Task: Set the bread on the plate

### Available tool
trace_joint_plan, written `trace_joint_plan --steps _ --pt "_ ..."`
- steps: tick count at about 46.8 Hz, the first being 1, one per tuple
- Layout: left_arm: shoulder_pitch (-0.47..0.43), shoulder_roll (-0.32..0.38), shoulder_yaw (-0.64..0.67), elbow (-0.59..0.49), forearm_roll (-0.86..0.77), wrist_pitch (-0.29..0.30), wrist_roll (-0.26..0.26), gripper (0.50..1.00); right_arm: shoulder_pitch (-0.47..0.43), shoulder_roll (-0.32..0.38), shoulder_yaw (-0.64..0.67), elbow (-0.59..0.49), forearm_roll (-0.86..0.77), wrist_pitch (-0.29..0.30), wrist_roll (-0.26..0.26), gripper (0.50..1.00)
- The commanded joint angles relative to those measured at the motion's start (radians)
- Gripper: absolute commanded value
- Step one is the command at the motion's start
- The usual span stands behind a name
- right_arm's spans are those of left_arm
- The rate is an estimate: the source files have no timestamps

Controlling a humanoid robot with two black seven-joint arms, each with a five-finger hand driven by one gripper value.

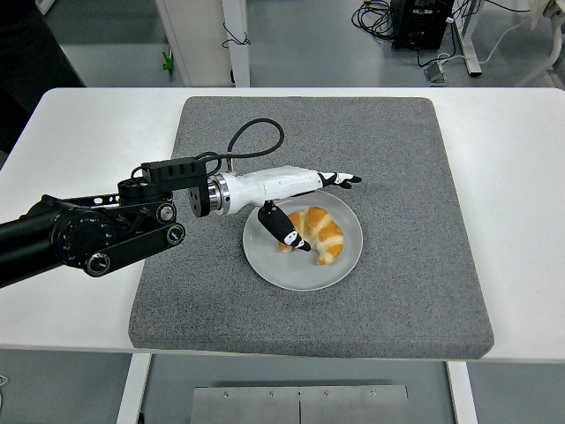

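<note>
- A golden-brown, curved croissant-shaped bread (315,232) lies on a round pale grey plate (303,270), towards the plate's upper middle, with bare plate showing below and to the right of it.
- The plate sits on a large dark grey, felt-like square mat (397,177) that covers the middle of the white table (521,159).
- The left hand (296,196), white with black fingertips, comes in from the left on a black arm (88,234) and hangs over the plate's upper left part.
- Its fingers (340,180) are stretched out straight and spread towards the right, above the bread's far edge — they hold nothing.
- The thumb (284,230) points down and to the right; its black tip lies just beside the bread's left end, and whether it touches the bread cannot be told.
- A black cable (256,137) loops up from the wrist over the mat behind the hand.
- The hand and thumb cover the plate's upper left rim; the bread itself shows nearly whole.
- The right arm does not show.
- Beyond the table's far edge stand white frame legs (235,40) on a grey floor, and — at the upper right — a black box with a tangle of cables (388,18).
- A dark shape, too cut off to make out, fills the top left corner (26,53).
</note>
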State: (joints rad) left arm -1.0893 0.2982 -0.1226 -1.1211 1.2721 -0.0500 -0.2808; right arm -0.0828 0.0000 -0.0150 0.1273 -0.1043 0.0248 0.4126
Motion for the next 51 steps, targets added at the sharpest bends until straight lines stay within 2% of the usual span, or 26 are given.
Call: trace_joint_plan --steps 1,7,27,35,42,51 --pt "-0.003 0.002 -0.035 0.000 -0.051 -0.040 0.000 0.969 0.000 0.000 0.000 0.000 0.000 0.000 0.000 1.000" --pt "0.005 0.006 -0.120 0.001 -0.132 -0.074 0.000 0.974 0.000 0.000 0.000 0.000 0.000 0.000 0.000 1.000" --pt "0.009 0.025 -0.262 0.027 -0.368 -0.073 -0.024 0.977 0.000 0.000 0.000 0.000 0.000 0.000 0.000 1.000" --pt "0.009 0.013 -0.327 0.125 -0.534 -0.062 -0.026 0.978 0.000 0.000 0.000 0.000 0.000 0.000 0.000 1.000" --pt "0.006 0.007 -0.347 0.228 -0.665 -0.062 -0.078 0.980 0.000 0.000 0.000 0.000 0.000 0.000 0.000 1.000" --pt "-0.006 -0.089 -0.347 0.437 -0.796 -0.064 -0.106 0.990 0.000 0.000 0.000 0.000 0.000 0.000 0.000 1.000"
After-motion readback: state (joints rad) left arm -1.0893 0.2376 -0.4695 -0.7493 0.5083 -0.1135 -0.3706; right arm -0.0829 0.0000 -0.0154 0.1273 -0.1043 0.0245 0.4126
